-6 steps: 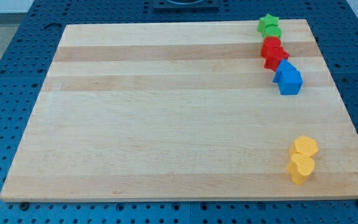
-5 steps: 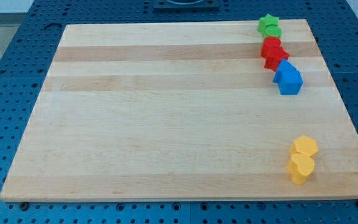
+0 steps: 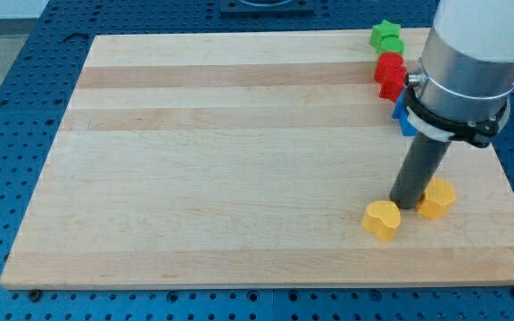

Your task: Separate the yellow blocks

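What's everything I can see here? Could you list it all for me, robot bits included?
Wooden board: one, pale wood, fills most of the view.
Blue pegboard table: one, under and around the board.
Green blocks: a cluster, star-like on top, board's top right corner.
Red blocks: a cluster just below the green.
Blue blocks: two, mostly hidden behind the arm.
Yellow heart block: one, lower right, left of the rod.
Yellow hexagon block: one, right of the rod.
My arm: white and grey, view's top right.
My tip: dark rod end, between the two yellow blocks.
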